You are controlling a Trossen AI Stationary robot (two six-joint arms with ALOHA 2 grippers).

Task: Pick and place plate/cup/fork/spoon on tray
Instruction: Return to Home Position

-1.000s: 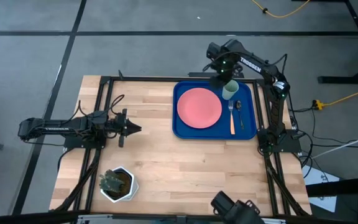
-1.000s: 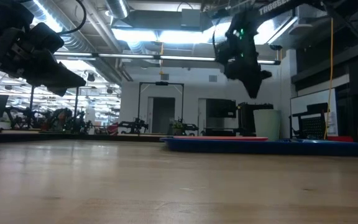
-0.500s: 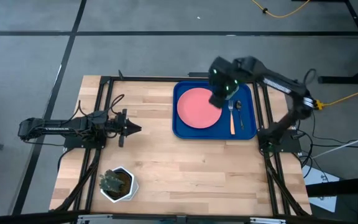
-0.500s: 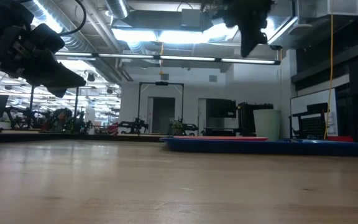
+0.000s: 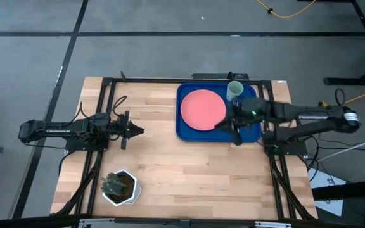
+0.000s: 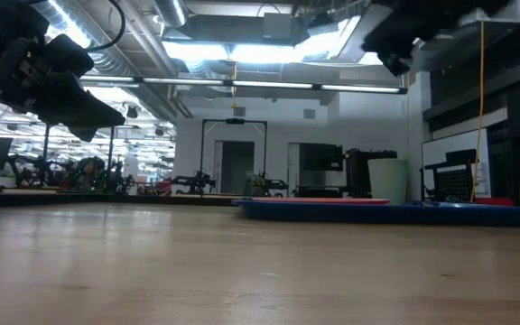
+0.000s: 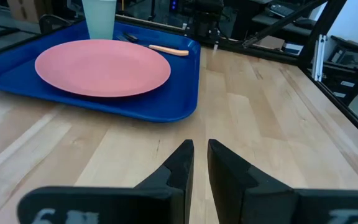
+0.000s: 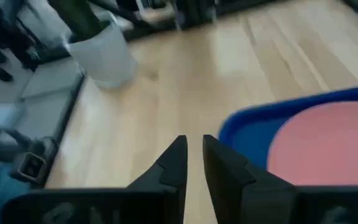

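The coral-pink plate (image 5: 203,109) lies flat on the blue tray (image 5: 185,130). The pale green cup (image 5: 235,89) stands upright in the tray's far right corner. In the left wrist view the fork's tan handle (image 7: 169,50) and the dark spoon (image 7: 130,38) lie on the tray beside the plate (image 7: 102,67); in the high view my right arm covers them. My right gripper (image 5: 222,125) hangs shut and empty above the tray's near right part. My left gripper (image 5: 139,131) is shut and empty, left of the tray.
A white pot with a plant (image 5: 119,185) stands near the table's near left corner and also shows in the right wrist view (image 8: 104,53). Bare wood lies between my left gripper and the tray and along the near edge. Black frame rails run along the table's sides.
My right gripper has risen from beside the cup at the tray's far right corner. It has swung toward the table's near edge and now slants downward over the tray's right part, pointing left. The cup has stayed upright on the tray.
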